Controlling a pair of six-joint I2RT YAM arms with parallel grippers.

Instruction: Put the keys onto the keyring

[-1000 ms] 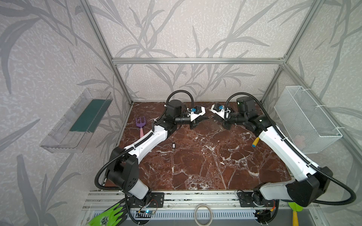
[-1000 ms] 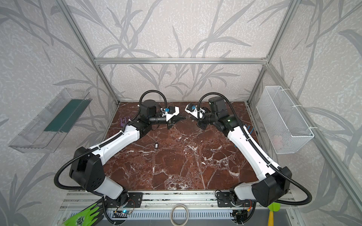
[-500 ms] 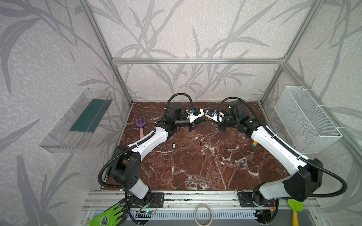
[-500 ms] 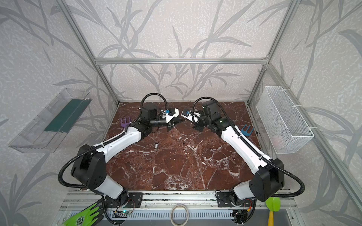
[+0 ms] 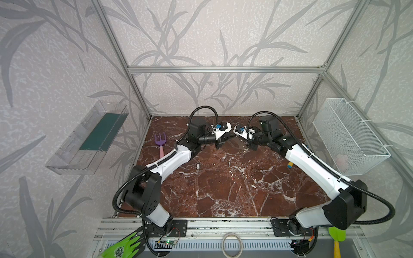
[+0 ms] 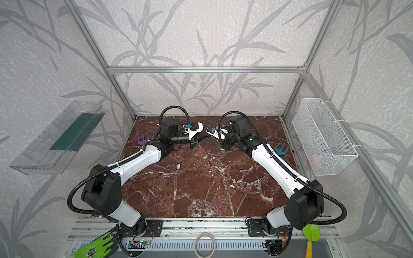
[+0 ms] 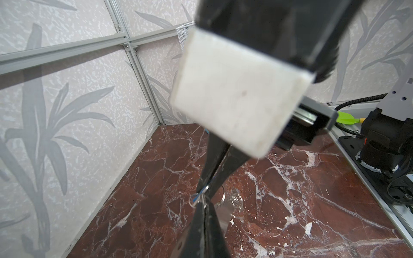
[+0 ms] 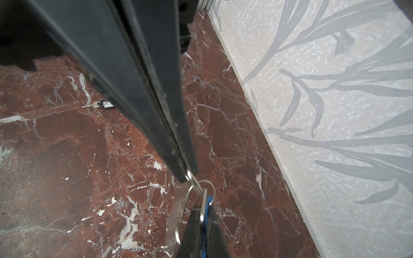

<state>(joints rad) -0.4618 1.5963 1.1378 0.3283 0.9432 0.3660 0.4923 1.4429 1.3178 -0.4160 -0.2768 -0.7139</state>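
At the back middle of the marble table my two grippers meet tip to tip. The left gripper [image 5: 228, 136] [image 7: 204, 204] is shut on a small wire loop of the keyring [image 7: 223, 213], a flat grey plate that hangs beside its fingers [image 8: 176, 212]. The right gripper [image 5: 234, 133] [image 8: 202, 211] is shut on the key with the blue tag [image 8: 207, 207]. That key's ring overlaps the keyring's loop [image 8: 192, 178]; I cannot tell if they are linked. The other key, with a black-and-white head, lies loose on the table [image 5: 198, 165] [image 6: 178, 166] [image 8: 98, 105].
A purple toy fork [image 5: 160, 139] lies at the back left and a blue one [image 6: 281, 148] near the right wall. A white wire basket [image 5: 348, 136] hangs on the right wall, a clear tray [image 5: 89, 138] on the left. A pale ring [image 5: 232, 244] sits on the front rail.
Both grippers have closed the gap between them; the right arm swung left towards the left gripper. Their tips now touch. The loose key has not moved.
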